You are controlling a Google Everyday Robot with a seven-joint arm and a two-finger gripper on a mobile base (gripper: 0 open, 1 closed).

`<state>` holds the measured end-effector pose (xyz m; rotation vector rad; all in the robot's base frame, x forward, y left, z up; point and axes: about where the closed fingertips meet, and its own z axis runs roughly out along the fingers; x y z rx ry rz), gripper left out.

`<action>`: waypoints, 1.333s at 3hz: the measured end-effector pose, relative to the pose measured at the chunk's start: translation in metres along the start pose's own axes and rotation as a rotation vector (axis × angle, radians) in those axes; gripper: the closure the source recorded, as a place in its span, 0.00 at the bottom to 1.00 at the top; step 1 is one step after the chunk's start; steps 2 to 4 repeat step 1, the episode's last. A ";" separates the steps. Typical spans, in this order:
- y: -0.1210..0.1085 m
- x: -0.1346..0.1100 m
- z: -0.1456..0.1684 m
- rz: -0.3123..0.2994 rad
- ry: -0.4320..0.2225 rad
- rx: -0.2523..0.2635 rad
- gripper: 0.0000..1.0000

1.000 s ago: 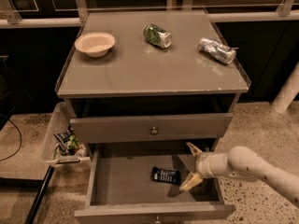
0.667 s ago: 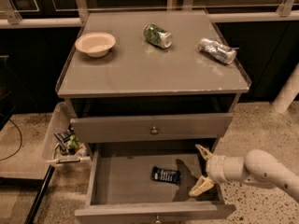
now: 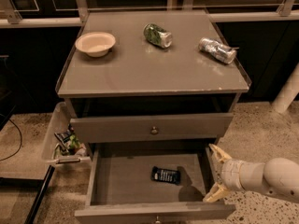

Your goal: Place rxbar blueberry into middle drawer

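Note:
The rxbar blueberry [image 3: 166, 175], a small dark navy bar with pale lettering, lies flat on the floor of the open middle drawer [image 3: 126, 183], right of centre. My gripper [image 3: 214, 173] is open and empty, at the drawer's right wall, a little right of the bar and not touching it. My white arm comes in from the lower right.
On the cabinet top stand a cream bowl [image 3: 95, 43] at the left, a green can [image 3: 157, 35] lying in the middle and a silver can [image 3: 217, 50] lying at the right. The upper drawer front with a round knob [image 3: 153, 130] is closed. A side bin with packets [image 3: 67, 143] hangs at the left.
My gripper has drawn back to the right, away from the bar and out over the drawer's right wall. The bar stays where it lay in the drawer.

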<state>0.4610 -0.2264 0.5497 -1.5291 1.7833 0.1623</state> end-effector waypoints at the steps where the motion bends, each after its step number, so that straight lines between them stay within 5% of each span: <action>1: -0.003 -0.002 -0.003 -0.006 0.007 0.010 0.00; 4: -0.003 -0.002 -0.003 -0.006 0.007 0.010 0.00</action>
